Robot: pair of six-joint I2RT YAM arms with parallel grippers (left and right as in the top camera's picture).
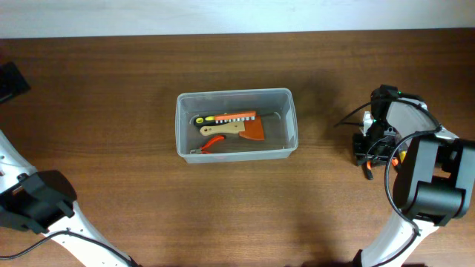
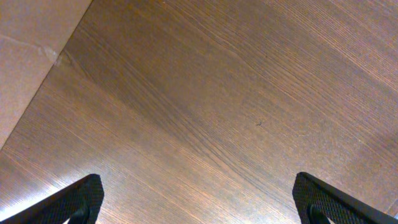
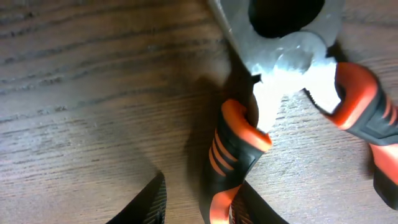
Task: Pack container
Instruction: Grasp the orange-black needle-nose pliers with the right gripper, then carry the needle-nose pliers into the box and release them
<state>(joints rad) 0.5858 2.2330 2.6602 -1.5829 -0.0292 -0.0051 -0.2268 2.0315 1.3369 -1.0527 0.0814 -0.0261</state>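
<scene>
The container is a clear plastic tub at the table's middle. In it lie an orange-bladed scraper, a strip of coloured bits and a red-handled tool. My right gripper is down at the table on the right, also in the overhead view. Its fingers are apart and straddle one orange-and-black handle of a pair of pliers; the handle touches the right finger, with a gap on the left. My left gripper is open and empty over bare wood.
The pliers' metal head and second handle lie flat on the wood. A black object sits at the far left edge. A pale surface borders the table in the left wrist view.
</scene>
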